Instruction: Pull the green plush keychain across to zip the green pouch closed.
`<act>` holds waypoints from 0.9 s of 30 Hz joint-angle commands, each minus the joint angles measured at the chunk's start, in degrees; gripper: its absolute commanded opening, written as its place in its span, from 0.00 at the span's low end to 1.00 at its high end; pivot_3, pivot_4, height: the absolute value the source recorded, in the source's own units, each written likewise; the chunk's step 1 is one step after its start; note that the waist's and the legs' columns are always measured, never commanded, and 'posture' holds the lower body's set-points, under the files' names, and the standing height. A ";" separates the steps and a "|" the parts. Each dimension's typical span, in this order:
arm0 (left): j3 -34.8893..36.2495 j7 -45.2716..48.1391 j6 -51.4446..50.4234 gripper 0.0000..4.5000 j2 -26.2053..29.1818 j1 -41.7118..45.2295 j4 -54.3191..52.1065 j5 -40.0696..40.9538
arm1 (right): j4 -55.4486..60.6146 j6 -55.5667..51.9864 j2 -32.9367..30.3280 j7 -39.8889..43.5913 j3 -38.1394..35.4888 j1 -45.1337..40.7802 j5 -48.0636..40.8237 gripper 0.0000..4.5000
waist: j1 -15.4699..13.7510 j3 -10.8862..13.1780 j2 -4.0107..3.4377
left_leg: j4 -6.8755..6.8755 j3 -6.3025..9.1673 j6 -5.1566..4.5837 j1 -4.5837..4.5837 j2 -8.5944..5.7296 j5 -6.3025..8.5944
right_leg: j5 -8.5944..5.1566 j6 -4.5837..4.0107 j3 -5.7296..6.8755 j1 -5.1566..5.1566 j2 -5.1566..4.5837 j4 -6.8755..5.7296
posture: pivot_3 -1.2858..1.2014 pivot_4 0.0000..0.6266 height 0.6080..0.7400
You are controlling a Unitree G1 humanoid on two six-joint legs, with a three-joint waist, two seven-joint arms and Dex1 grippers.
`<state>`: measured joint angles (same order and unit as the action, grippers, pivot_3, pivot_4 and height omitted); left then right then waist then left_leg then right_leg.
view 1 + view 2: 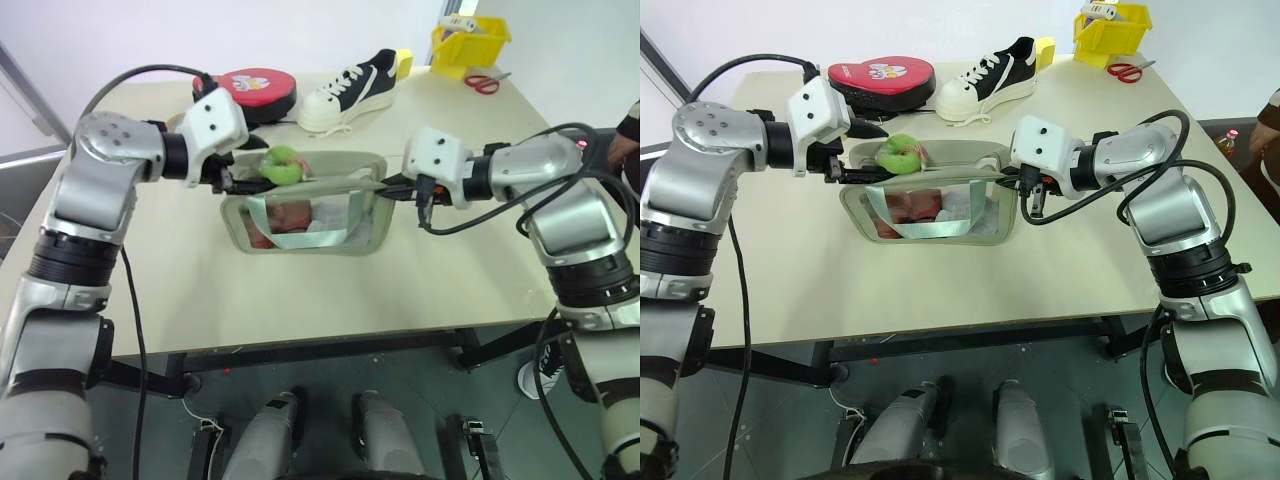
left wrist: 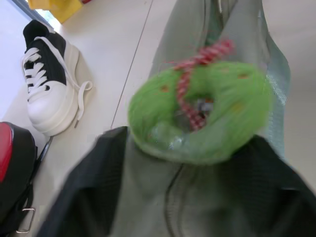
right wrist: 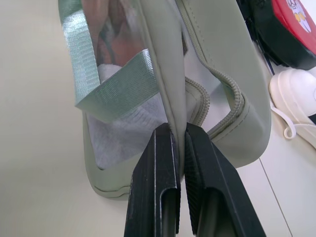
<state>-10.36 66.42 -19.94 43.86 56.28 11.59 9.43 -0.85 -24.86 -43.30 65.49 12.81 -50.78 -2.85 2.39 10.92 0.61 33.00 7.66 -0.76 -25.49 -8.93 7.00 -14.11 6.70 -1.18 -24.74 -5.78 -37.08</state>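
The green pouch (image 1: 300, 225) stands on its edge at mid-table, its clear window and mint strap facing me and its zipper gaping at the right end (image 3: 232, 98). The green plush keychain (image 1: 283, 165) sits on top of the pouch near its left end; a red-and-white cord runs through it (image 2: 197, 113). My left gripper (image 1: 240, 180) is open. Its black fingers (image 2: 84, 192) are spread to either side of the pouch's top, just short of the keychain. My right gripper (image 3: 180, 133) is shut on the pouch's rim at the right end.
A red-and-black pad (image 1: 255, 90) and a black-and-white shoe (image 1: 350, 90) lie just behind the pouch. At the far right corner stand a yellow bin (image 1: 468, 42) and red scissors (image 1: 483, 82). A person's sleeve (image 1: 628, 140) shows at the right edge.
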 commanded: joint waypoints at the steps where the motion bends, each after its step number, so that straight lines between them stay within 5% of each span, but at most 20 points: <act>1: 2.27 1.31 -1.38 0.99 2.26 3.15 1.75 -0.23 | 1.39 -0.29 0.54 -1.59 -1.20 -0.72 -0.03 0.00 | 0.13 0.00 0.00 | 0.00 0.00 0.00 0.00 0.00 0.00 | 0.00 0.01 0.00 -0.01 0.00 -0.01 | 0.52 0.24 1.00; 12: 7.29 6.03 -7.33 0.99 13.13 -2.31 -3.82 2.94 | 0.70 -0.09 0.72 -1.72 -0.91 -1.06 -0.19 0.00 | -0.01 0.00 0.00 | -0.04 0.01 0.00 0.00 0.04 0.00 | 0.01 0.02 0.03 -0.04 0.09 -0.02 | 0.52 0.24 1.00; 21: 8.35 -1.82 -13.15 0.99 10.18 -15.87 -16.66 3.99 | -0.37 -0.14 1.96 -1.74 -0.38 -1.90 0.26 0.00 | 0.09 0.00 0.00 | -0.01 0.02 0.00 0.03 0.06 0.00 | -0.09 -0.17 -0.03 0.01 0.08 -0.02 | 0.52 0.24 1.00; 24: 8.68 -4.62 -12.59 0.79 8.41 -15.29 -14.42 3.45 | -0.25 -0.30 1.93 -1.57 -0.38 -1.92 0.29 0.00 | 0.05 0.00 0.00 | -0.01 0.02 0.00 0.03 0.07 0.00 | -0.09 -0.17 -0.02 0.01 0.08 -0.02 | 0.52 0.24 1.00; 27: 8.43 -4.83 -12.33 0.45 7.87 -15.41 -13.95 3.68 | -0.05 -0.46 1.81 -1.53 -0.45 -1.74 0.31 0.00 | 0.09 0.00 0.00 | -0.01 0.01 0.00 0.02 0.07 0.00 | -0.08 -0.16 -0.03 -0.01 0.09 -0.01 | 0.52 0.24 1.00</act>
<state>-3.34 61.99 -33.16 51.43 40.18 -1.87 13.10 -1.53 -25.42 -41.57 63.93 12.76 -51.12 -2.45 2.48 10.92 0.61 32.99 7.68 -0.76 -25.46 -8.86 7.00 -14.18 6.56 -1.20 -24.75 -5.69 -37.10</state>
